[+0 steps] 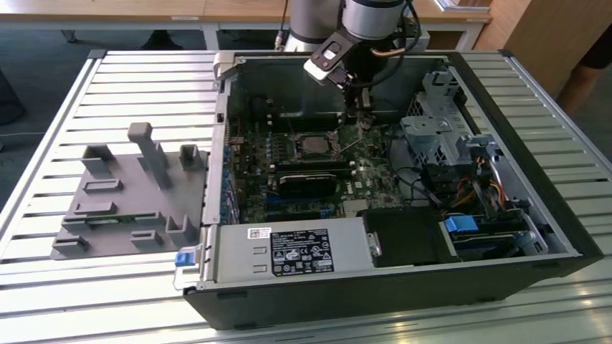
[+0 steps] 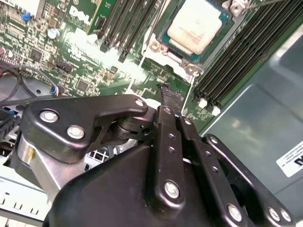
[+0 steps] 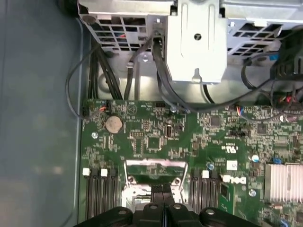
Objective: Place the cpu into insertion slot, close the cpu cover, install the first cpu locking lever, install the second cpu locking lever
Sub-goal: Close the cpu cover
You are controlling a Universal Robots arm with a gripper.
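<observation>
The cpu [image 2: 196,26] is a pale metallic square lying flat in the motherboard socket, and it shows as a dark square [image 1: 313,146] in the exterior view. The cpu cover [image 2: 154,46], a silvery frame, surrounds the chip; I cannot tell whether it is pressed fully down. Beside the socket a thin lever rod [image 1: 350,147] slants upward. My gripper [image 1: 362,118] hangs above the board, just beyond the socket towards the drive cage. Its black fingers [image 2: 166,101] are pressed together with nothing between them. In the first wrist view the gripper [image 3: 163,189] sits directly over the socket frame [image 3: 154,166].
The open computer case [image 1: 535,215] lies on a slatted metal table [image 1: 143,86]. A grey fixture [image 1: 125,193] stands at the exterior view's left. A drive cage [image 1: 431,136], cables [image 3: 156,71], memory slots [image 2: 236,56] and a power supply [image 1: 287,251] surround the socket.
</observation>
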